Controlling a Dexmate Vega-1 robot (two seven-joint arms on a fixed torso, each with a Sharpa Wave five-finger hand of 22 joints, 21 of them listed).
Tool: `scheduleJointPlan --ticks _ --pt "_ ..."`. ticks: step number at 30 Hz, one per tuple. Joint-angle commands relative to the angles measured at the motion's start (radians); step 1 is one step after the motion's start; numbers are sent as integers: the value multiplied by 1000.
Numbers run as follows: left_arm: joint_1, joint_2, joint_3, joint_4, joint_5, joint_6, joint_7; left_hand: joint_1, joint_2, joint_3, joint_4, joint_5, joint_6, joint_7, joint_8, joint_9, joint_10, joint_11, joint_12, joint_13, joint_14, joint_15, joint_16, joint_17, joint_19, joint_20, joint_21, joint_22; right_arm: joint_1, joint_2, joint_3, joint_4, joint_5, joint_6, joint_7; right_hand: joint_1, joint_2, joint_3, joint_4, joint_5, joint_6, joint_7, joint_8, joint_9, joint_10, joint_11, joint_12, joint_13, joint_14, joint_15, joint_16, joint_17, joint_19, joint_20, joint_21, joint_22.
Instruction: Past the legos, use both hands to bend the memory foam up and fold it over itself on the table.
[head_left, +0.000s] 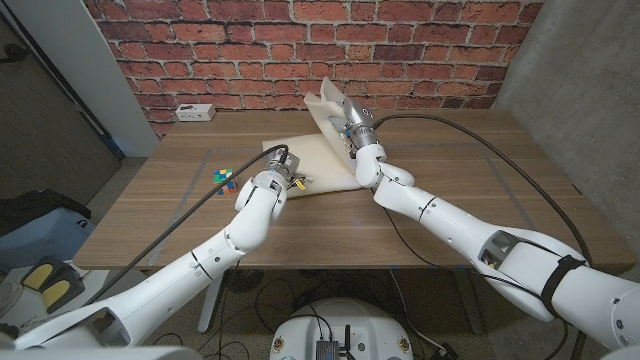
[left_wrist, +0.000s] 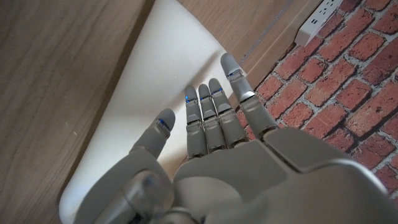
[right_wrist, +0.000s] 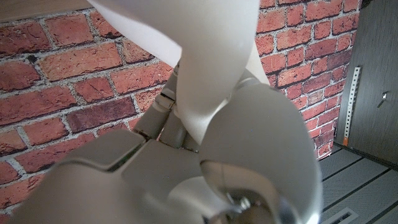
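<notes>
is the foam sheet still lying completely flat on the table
No, in the head view the right hand holds the far right part of the memory foam lifted off the table, while the rest lies flat.

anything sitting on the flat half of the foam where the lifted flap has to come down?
Only the left hand, whose fingers reach over the flat part of the memory foam. The right hand holds the far edge bent up. The legos sit on the table beside the foam, out of the fold's path.
</notes>
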Motion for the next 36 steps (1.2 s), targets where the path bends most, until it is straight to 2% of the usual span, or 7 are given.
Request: scheduleJointPlan --ticks 1,3,7,12,18,36 --pt "-64 -7 17 93 -108 -19 -89 35 45 -5 -4 -4 -74 -5 0 0 -75 -11 -2 2 -77 0 2 5 -49 -13 -36 4 -49 -30 32 -73 24 70 -7 16 10 2 0 5 16 7 -3 4 57 51 -3 5 12 -8 0 2 1 -17 5 0" --pt "-71 -1 22 99 -134 -20 -76 54 48 -7 -9 -4 -111 -19 0 -1 -107 -26 -1 2 -107 -11 4 5 -66 -21 -51 5 -54 -34 35 -80 26 91 -4 15 11 2 1 4 16 7 -4 4 54 50 -4 5 13 -11 0 3 3 -21 7 0" --pt "-87 11 40 109 -173 -21 -61 82 51 -11 -16 -4 -157 -30 1 -1 -154 -37 -1 1 -152 -17 4 4 -93 -34 -71 6 -59 -46 36 -89 29 144 13 17 13 1 1 3 16 6 -7 4 53 49 -6 6 8 -13 0 7 3 -24 9 0" --pt "-104 21 60 113 -207 -12 -53 103 52 -13 -20 -5 -193 -32 0 -1 -185 -36 1 2 -180 -18 4 3 -105 -43 -83 7 -58 -54 30 -95 13 178 38 17 14 0 2 2 17 3 -8 5 49 46 -8 6 7 -14 1 9 4 -28 11 0" --pt "-121 31 81 114 -240 -1 -45 112 53 -17 -19 -6 -206 -32 1 -1 -199 -39 2 1 -191 -21 6 3 -103 -32 -86 7 -51 -49 25 -82 7 213 71 17 16 -1 4 0 16 1 -11 5 46 51 -10 7 2 -15 -2 10 3 -31 13 1" --pt "-156 57 124 111 -300 12 -23 133 59 -23 -11 -6 -233 -41 4 -2 -223 -46 6 1 -216 -28 10 5 -118 -31 -100 8 -20 5 6 -14 12 297 125 19 17 -2 5 -6 17 -2 -17 7 41 51 -13 9 -4 -14 -8 9 5 -33 22 1"
